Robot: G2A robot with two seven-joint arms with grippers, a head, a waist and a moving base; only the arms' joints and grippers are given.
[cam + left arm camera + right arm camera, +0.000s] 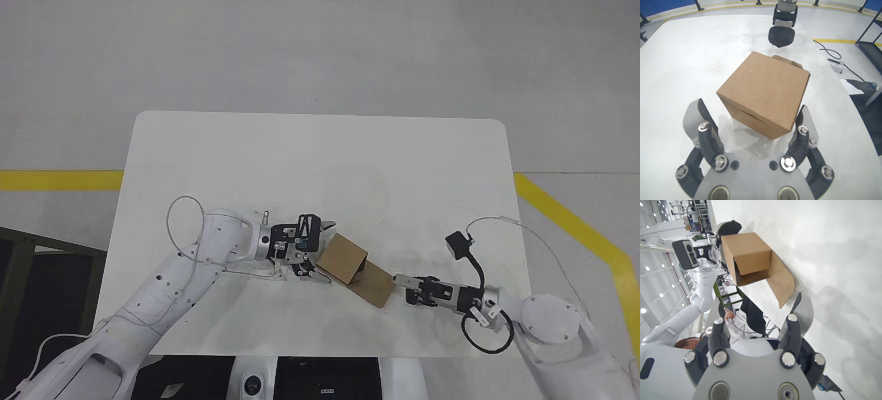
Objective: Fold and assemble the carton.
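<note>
A brown cardboard carton [352, 266] lies on its side on the white counter [300, 150], between two tools. The left tool [322, 250], fingers spread, brackets one end. The right tool [398, 282], also spread, faces the open end, just beside the flat flap [783, 285].

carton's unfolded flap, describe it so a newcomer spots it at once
On the white table, a brown carton lies before the left gripper. From its open end a flap stretches flat along the table toward the right gripper. It is the only flat single sheet; the rest forms a box.
</note>
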